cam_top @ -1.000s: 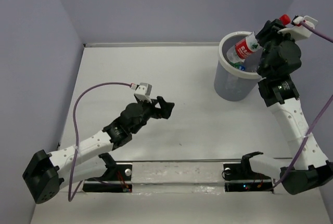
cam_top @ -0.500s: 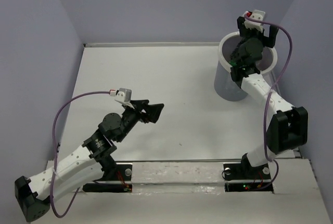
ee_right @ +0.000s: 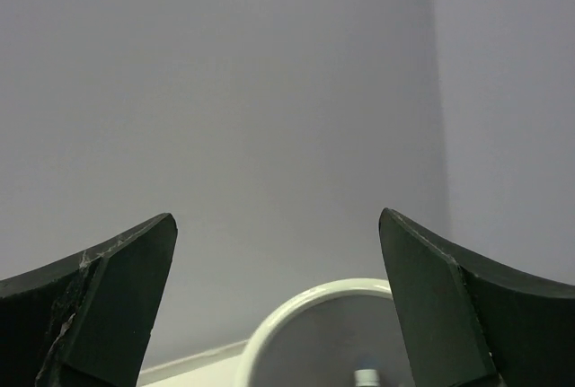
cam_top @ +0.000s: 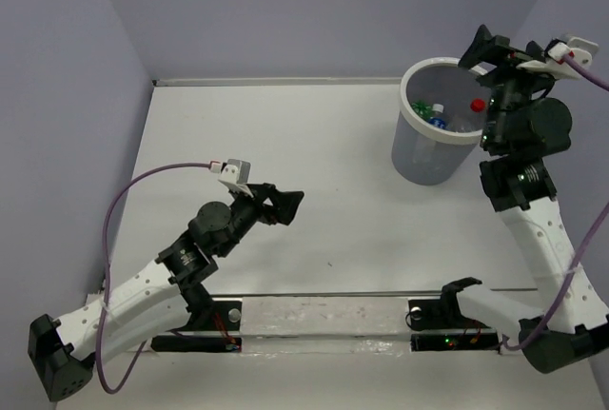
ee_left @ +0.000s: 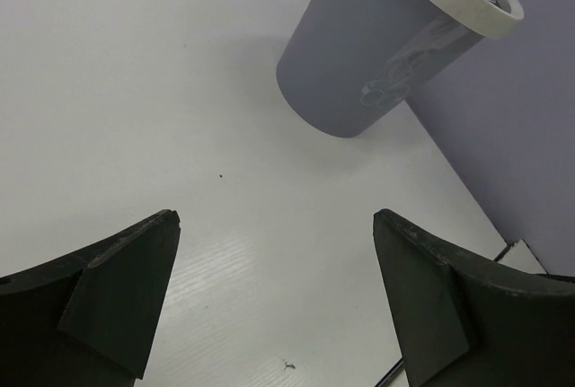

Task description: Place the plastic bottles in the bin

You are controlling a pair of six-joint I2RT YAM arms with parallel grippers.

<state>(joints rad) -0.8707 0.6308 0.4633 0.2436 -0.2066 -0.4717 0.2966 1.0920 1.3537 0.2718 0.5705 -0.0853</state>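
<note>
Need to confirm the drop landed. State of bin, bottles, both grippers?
bin: upright, bottles inside.
plastic bottles: lying inside the bin.
left gripper: open, empty, over the table.
right gripper: open, empty, raised by the bin's rim.

The bin [cam_top: 423, 158] stands at the far right of the table [cam_top: 314, 144], near the back wall [cam_top: 285, 10]; bottles [cam_top: 440, 117] lie inside it.

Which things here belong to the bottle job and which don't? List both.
Job: bin; plastic bottles lying inside it.
Not the job: table; purple cable; mounting rail.
</note>
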